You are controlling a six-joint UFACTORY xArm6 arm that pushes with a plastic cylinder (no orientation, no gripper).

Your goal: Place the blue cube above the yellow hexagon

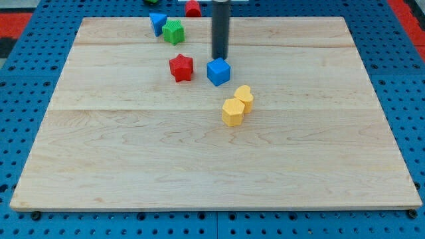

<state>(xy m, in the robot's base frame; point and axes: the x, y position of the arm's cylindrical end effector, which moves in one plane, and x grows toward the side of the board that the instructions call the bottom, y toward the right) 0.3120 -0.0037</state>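
Blue cube [218,71] sits a little above the middle of the frame on the wooden board [212,166], and we see our tip [220,57] just above it, right at its upper edge; we cannot tell whether the two touch. We carry no jaws, only the straight dark rod, so there is nothing spread or pinched. Below and to the right of the cube lies the yellow hexagon [232,112], with a second yellow block [244,97] touching its upper right side; it is a heart. Left of the cube, just beside it, is the red star [180,68]. Farther toward the upper left stand the green block [173,31] and another blue block [157,22], close together. At the top edge we see a red block [192,8] and a green sliver [153,1], both partly cut off. Around the board lies the blue pegboard [26,86].
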